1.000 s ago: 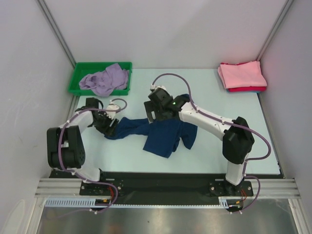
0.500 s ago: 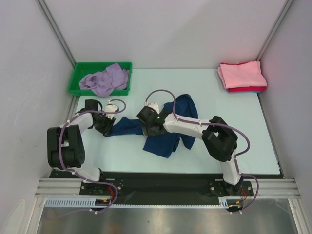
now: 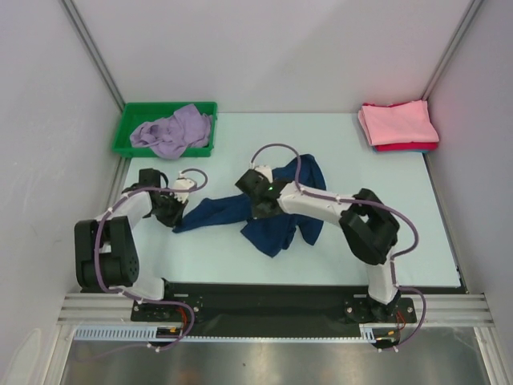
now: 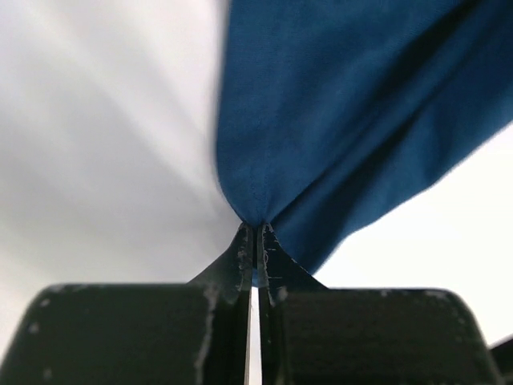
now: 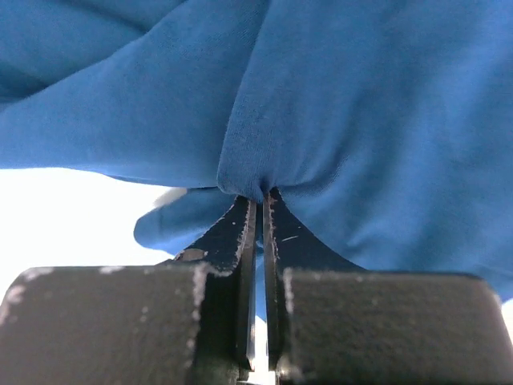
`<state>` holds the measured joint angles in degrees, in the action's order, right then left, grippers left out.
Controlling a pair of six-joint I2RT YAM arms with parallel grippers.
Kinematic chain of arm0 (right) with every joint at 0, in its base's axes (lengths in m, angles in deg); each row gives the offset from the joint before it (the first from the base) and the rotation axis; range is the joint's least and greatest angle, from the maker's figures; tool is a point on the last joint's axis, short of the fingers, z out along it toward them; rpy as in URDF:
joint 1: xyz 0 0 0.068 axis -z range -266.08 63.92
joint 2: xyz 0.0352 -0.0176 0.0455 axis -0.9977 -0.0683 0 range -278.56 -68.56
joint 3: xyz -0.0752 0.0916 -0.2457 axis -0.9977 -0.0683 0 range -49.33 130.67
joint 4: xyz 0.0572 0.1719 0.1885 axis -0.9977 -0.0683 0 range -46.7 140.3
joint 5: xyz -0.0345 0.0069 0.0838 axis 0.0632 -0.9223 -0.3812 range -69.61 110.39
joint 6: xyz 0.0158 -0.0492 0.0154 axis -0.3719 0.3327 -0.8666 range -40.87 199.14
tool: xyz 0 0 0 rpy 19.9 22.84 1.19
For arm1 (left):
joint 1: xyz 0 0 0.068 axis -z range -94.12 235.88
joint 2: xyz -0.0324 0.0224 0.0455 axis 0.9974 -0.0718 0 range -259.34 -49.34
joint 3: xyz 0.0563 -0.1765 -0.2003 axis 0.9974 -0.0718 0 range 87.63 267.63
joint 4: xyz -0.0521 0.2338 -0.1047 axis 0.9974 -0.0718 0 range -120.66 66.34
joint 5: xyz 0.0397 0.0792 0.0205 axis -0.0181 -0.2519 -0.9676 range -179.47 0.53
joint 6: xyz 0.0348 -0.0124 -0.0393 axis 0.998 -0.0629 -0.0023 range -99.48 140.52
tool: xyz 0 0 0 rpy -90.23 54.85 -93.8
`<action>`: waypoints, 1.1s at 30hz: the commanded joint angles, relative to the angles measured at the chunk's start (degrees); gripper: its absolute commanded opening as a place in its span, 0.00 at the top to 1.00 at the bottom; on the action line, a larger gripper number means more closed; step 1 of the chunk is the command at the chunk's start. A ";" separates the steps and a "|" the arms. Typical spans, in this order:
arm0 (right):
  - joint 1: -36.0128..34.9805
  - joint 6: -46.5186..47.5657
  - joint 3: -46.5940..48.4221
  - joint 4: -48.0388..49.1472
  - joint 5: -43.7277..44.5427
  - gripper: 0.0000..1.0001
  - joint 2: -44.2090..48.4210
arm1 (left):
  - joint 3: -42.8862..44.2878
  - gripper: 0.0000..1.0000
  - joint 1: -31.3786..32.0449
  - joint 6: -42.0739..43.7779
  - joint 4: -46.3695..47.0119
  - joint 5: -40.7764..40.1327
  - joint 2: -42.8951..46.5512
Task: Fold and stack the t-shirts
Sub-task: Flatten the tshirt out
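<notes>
Firmly pinched: both grippers on the navy tee

The navy t-shirt (image 3: 276, 224) lies crumpled near the middle of the table (image 3: 401, 241), with one long strip drawn out to the left. The left arm folds back at its elbow by the table's left edge, its forearm reaching up and right. The left gripper (image 3: 175, 212) is at the far tip of that strip. In the wrist view its jaws are pressed together on a small peak of blue cloth, which fans out from them. The right arm bends at its elbow on the right, and its forearm stretches left, low across the shirt. The right gripper (image 3: 260, 208) is over the shirt's left part, jaws closed on a gathered fold of the fabric.

A lavender t-shirt (image 3: 172, 128) sits bunched in the green bin (image 3: 127, 138) at the far left corner. The folded pink and red stack (image 3: 397, 124) rests at the far right corner, well apart from both arms.
</notes>
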<state>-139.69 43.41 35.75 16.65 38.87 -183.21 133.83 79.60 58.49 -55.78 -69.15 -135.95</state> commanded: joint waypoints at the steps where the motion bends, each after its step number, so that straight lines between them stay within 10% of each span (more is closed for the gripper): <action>1: 3.24 1.53 0.00 0.52 -1.68 1.00 11.63 | 1.35 1.00 -0.40 0.26 -5.40 1.40 4.77; 14: 20.55 12.43 -2.79 -5.64 -21.63 0.78 31.85 | 24.19 1.00 -0.57 -3.96 -22.18 8.68 9.35; 17: 22.31 12.09 -6.58 -7.30 -21.04 1.00 36.06 | 25.61 1.00 -0.40 -3.09 -24.04 11.06 10.75; 27: 32.69 6.37 -33.04 -5.40 -22.77 1.00 56.72 | 13.49 1.00 -0.31 2.10 -26.50 7.11 13.83; 33: 22.07 3.65 -30.17 -2.83 -8.05 0.48 52.35 | 7.95 1.00 -0.75 2.63 -25.81 4.13 16.29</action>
<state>-112.69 48.94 1.76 10.16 21.75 -128.44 143.18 79.23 59.17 -81.79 -63.58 -122.92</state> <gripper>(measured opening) 0.472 0.011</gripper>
